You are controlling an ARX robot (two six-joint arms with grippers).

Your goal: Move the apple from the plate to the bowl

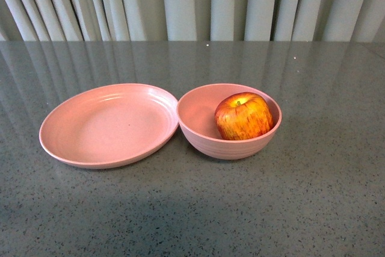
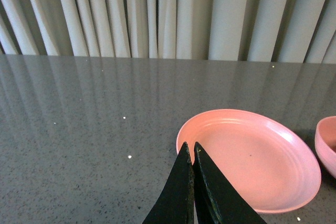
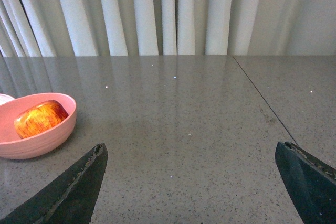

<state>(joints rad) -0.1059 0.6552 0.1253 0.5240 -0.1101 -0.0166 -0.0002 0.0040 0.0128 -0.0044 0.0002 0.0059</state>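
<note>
The apple [image 1: 243, 116] sat inside the bowl [image 1: 198, 126], leaning toward the bowl's right wall, its yellowish stem dimple facing up; the plate [image 1: 96, 127] lay bare just beside the bowl, their rims touching or very nearly so; both stood on the grey speckled tabletop [image 1: 313, 197], in front of pale curtains [image 1: 192, 1].

Neither of my arms showed in the front view. My left hand [image 2: 190, 153] was pressed together, fingertips meeting, holding nothing, and it hung over the tabletop at the plate's near edge. My right hand [image 3: 191, 156] was spread wide, its two fingers far apart and nothing between them; from that wrist the bowl and apple lay off to one side and well apart, with open tabletop straight ahead.

I judged the move already done, since the apple was in the bowl. If anything remained, my right hand was the nearer to the bowl, and the apple would be reached from above, being round with no long axis to line up with.
</note>
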